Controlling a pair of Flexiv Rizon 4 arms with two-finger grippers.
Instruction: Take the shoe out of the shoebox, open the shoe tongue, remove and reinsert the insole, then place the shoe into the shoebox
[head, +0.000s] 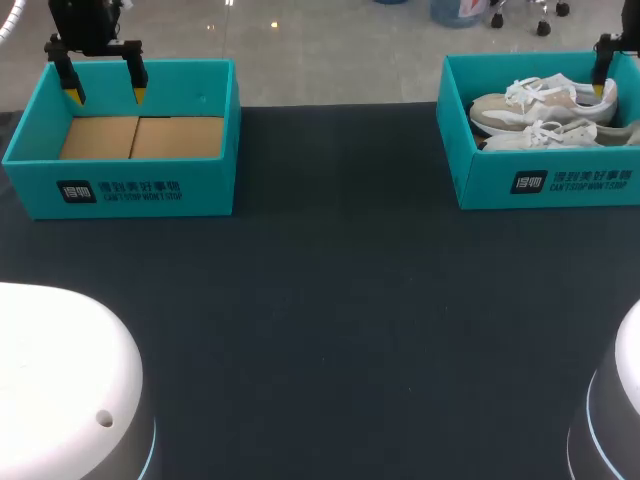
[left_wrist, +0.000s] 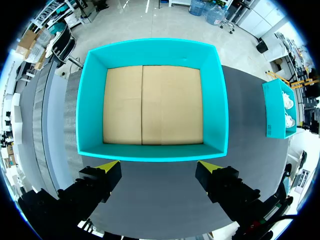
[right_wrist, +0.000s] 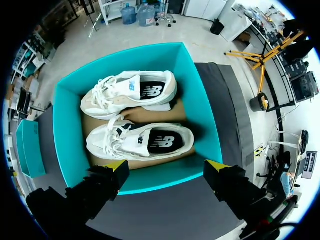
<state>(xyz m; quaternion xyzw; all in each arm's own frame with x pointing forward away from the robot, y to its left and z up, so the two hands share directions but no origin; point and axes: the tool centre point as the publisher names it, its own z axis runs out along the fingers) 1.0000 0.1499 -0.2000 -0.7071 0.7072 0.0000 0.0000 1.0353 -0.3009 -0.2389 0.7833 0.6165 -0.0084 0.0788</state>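
Step 1 (take-out) not begun. Shoes (head: 530, 105) in box (head: 455, 150), upper right of frame. R end effector (right_wrist: 167, 167) released, hovers at box rim. L end effector (head: 105, 90) released, upper left, over 2nd box (head: 120, 190). Next: R descends, grasps one shoe, lifts clear.

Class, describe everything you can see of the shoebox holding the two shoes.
The teal shoebox is an open, lidless cardboard tray with a brown floor and black print on its front wall. It sits flat on the dark table, at its far right. Two white shoes lie inside side by side.
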